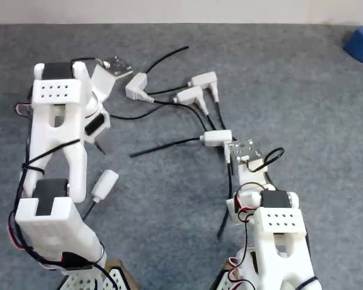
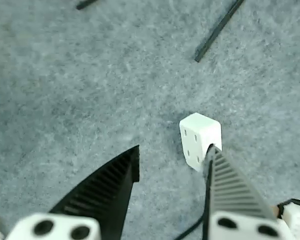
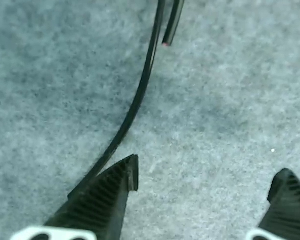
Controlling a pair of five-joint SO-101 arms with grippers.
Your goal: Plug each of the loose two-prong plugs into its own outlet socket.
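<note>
Carpet [image 2: 65,75] lay grey under both my grippers, the left gripper [image 2: 175,150] parted with a white outlet socket [image 2: 200,137] just beside one fingertip, the right gripper [image 3: 210,165] spread wide next to a black cable [image 3: 135,105], loose white plugs [image 1: 136,86] scattered farther off.

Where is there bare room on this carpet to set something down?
Widest free patch: the carpet right of the white plugs, up to the blue object. A smaller one lies between the left arm and right arm, below the black cord and right of the lone white block. Crowded: the middle, where plugs and cords tangle.
</note>
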